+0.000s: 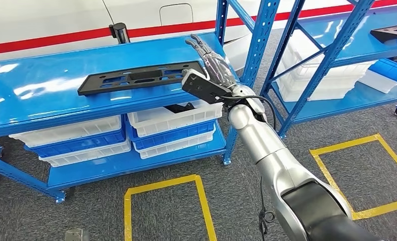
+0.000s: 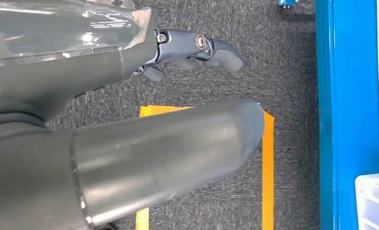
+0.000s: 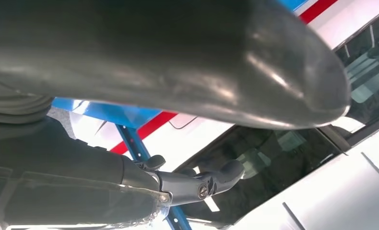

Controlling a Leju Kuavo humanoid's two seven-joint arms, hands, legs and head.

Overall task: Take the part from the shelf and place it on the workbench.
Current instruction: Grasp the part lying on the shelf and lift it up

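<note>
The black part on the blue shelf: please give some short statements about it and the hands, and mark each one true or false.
1. The black part lies flat on the top level of the blue shelf. True.
2. The right hand holds the part in the air. False: the hand is open beside the part's end.
3. White bins sit on the level below the part. True.
4. The left hand holds a white bin. False: it holds nothing, above grey carpet.

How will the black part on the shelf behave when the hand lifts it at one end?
The part looks long, flat and thin, probably rigid plastic, so fairly light. Once gripped at one end by the right hand, it may sag or swing. Its cut-outs offer grip; the glossy shelf may let it slide.
</note>
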